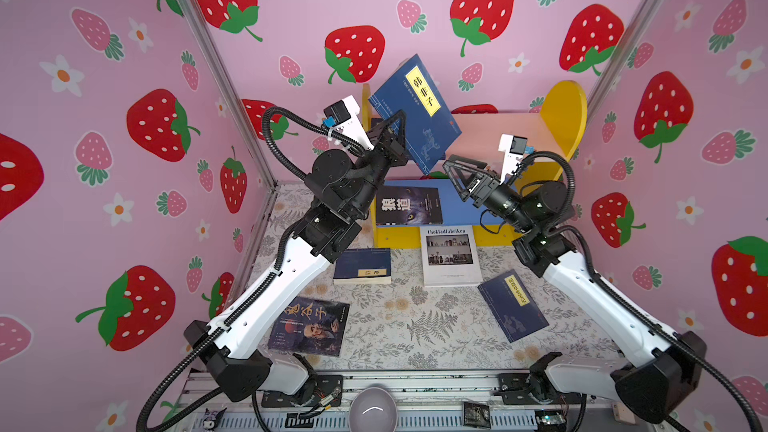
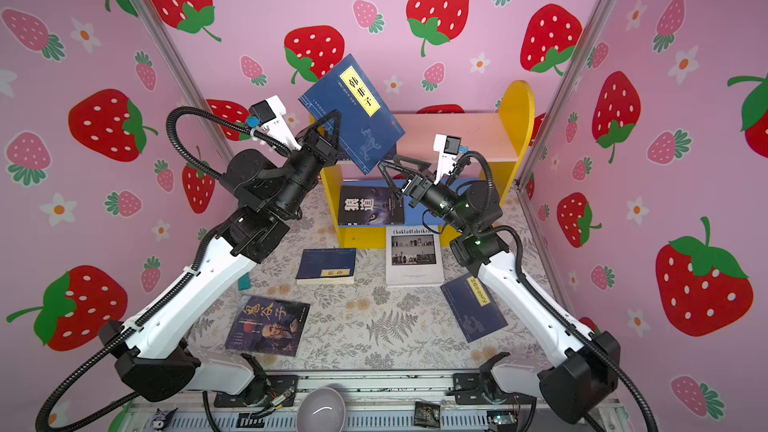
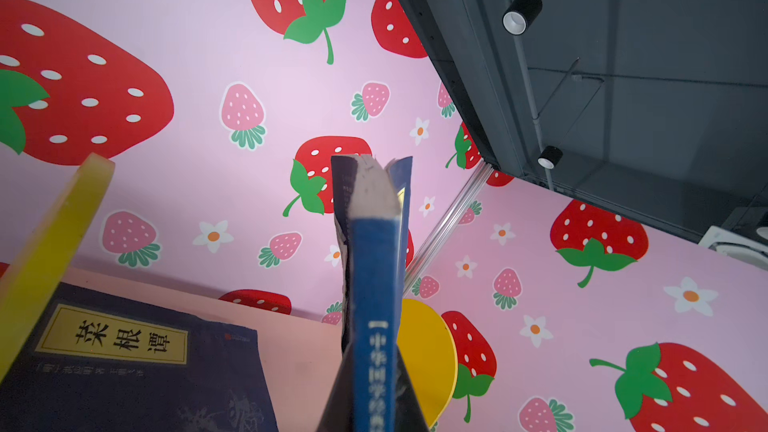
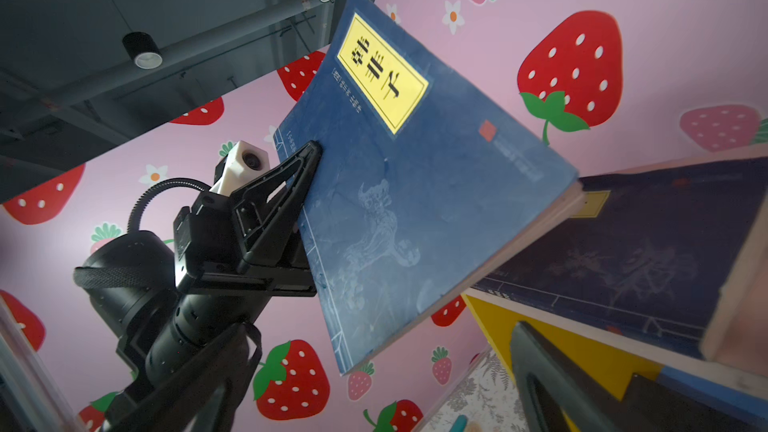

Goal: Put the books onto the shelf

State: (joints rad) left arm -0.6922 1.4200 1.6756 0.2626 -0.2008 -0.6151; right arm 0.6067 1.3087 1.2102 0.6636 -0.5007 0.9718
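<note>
The left gripper [image 1: 401, 116] is pinched tight on the spine edge of a blue book [image 1: 419, 110], holding it tilted in the air over the left end of the shelf [image 1: 566, 118], cover toward the room. Its lowest corner hangs at the front edge of the pink upper board [image 1: 490, 135], close to the right gripper [image 1: 449, 163], whose fingers are spread wide with nothing between them; I see no touch between the two. A navy book [image 3: 124, 371] lies flat at the left end of that board beside the yellow side panel [image 3: 54, 234]; the rest of the board runs bare to the far panel. On the blue lower board [image 1: 459, 201] a black book [image 1: 407, 206] lies at the left, bare blue showing to its right. On the floral cloth [image 1: 415, 326] a white book [image 1: 451, 257] sits at the shelf's foot, a second navy book [image 1: 362, 268] left of it, a third navy book [image 1: 512, 305] partly under the right arm, a portrait book [image 1: 309, 326] nearest the front. The held book's yellow label reads 韩非子, its spine begins 中华国学; the shelved navy one reads 菜根谭, the black cover 狼道, the white cover "Chokladfabriken", the portrait cover 鬼谷子. The other two labels are too small to read.
</note>
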